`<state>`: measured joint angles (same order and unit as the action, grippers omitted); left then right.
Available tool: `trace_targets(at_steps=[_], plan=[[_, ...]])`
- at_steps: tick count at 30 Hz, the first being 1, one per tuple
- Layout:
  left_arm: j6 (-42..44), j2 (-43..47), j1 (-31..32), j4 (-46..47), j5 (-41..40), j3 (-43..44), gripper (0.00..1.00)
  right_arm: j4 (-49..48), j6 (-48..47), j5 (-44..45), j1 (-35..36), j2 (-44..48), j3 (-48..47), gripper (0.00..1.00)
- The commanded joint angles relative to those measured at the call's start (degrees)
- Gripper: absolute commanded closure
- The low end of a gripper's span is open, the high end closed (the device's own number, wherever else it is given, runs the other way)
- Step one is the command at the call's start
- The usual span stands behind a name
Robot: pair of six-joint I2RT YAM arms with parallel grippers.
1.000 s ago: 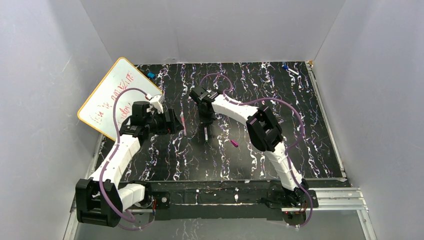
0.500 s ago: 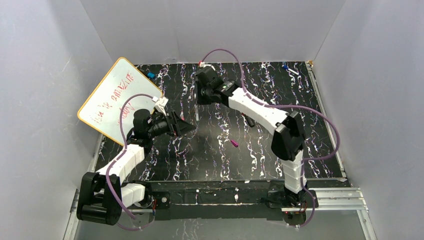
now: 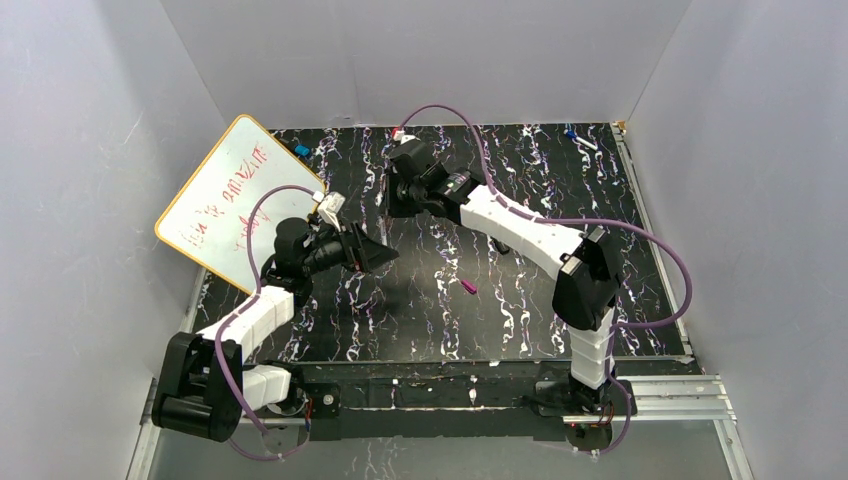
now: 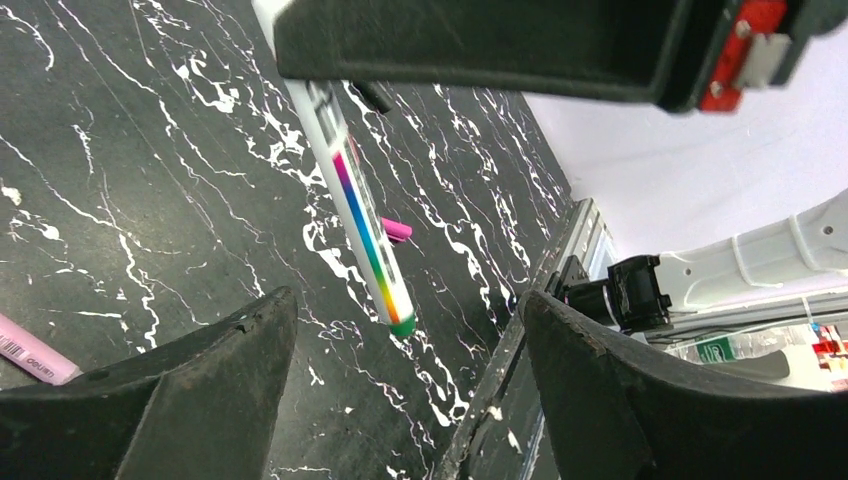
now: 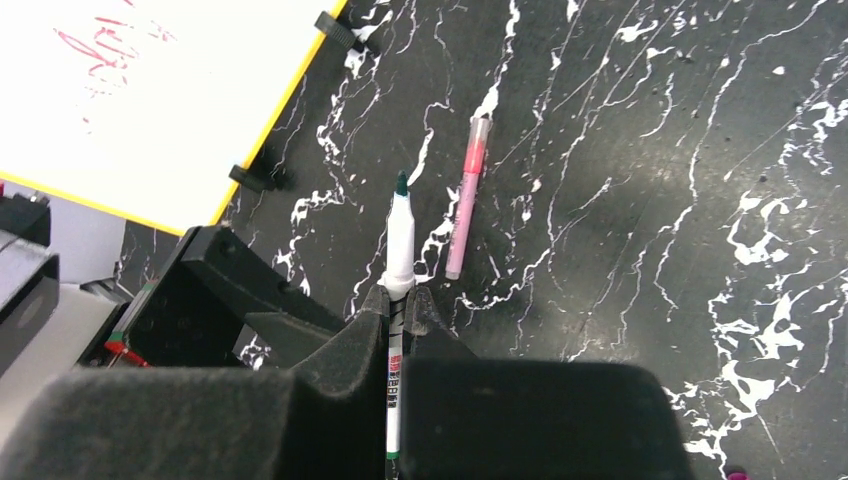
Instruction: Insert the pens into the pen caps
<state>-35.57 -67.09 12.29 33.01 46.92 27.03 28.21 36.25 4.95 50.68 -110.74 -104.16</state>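
Note:
My right gripper [image 5: 398,297] is shut on the whitish pen [image 5: 400,225], whose green tip points away from the jaws, above the table. From the left wrist view the same pen [image 4: 362,232] hangs down out of the right gripper [image 4: 480,40], its green-banded rear end just above my open left gripper [image 4: 408,298]. Nothing is between the left fingers [image 4: 200,390]. The thin pink pen [image 5: 466,195] lies on the table beside the held pen. A magenta cap [image 3: 468,287] lies mid-table, and shows behind the held pen as cap [image 4: 397,229]. From above, the left gripper [image 3: 375,250] faces the right gripper [image 3: 400,200].
A yellow-framed whiteboard [image 3: 230,195] with red writing leans at the back left. A small blue object [image 3: 570,132] lies in the far right corner. The metal rail [image 3: 660,395] runs along the table's near edge. White walls enclose the black marbled table [image 3: 560,180].
The right gripper has lifted the whitish pen off the middle of the table and carried it up and back. The left gripper swung right toward it, still open.

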Motion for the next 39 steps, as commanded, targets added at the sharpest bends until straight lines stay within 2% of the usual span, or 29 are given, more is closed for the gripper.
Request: trace_targets(at_steps=[1,11,15,18,22,23,26,28,32,35,39], plan=[[0.95,-0.5,0.25,1.7,-1.68,1.6,0.22,-3.03,0.66,-1.1,1.22,1.23,0.61,0.99],[1.14,-0.59,0.21,2.1,-4.01,1.67,0.56,-3.78,0.5,-1.64,2.02,1.05,1.39,0.99],[1.03,-0.5,0.27,2.14,-4.81,1.38,0.87,-4.2,0.4,-1.79,2.06,1.22,1.89,0.99],[1.07,-0.7,0.27,1.6,-5.52,1.19,1.0,-4.38,0.4,-1.7,2.05,1.44,2.11,0.99],[1.37,-1.19,0.27,1.04,-5.78,1.16,1.0,-4.48,0.38,-1.26,2.06,1.95,2.27,0.99],[1.61,-1.28,0.27,0.7,-5.88,1.29,1.0,-4.62,0.22,-1.03,2.03,2.12,2.49,0.94],[2.88,-1.59,0.27,-1.72,-6.66,1.82,1.0,-4.41,-0.27,1.68,1.98,3.53,3.66,0.62],[4.1,-1.93,0.27,-3.87,-7.17,2.41,1.0,-2.86,-0.35,6.3,1.5,5.95,4.82,0.49],[7.01,-2.08,0.27,-9.3,-9.0,3.73,1.0,-3.99,-0.21,11.91,-1.7,15.2,13.07,0.45],[9.55,-2.18,0.27,-13.69,-10.51,5.17,1.0,-5.41,-3.18,12.25,-4.35,22.61,20.59,0.38],[11.95,-1.79,0.27,-18.04,-12.34,6.25,1.0,4.11,0.72,10.0,-9.95,26.9,25.98,0.36]])
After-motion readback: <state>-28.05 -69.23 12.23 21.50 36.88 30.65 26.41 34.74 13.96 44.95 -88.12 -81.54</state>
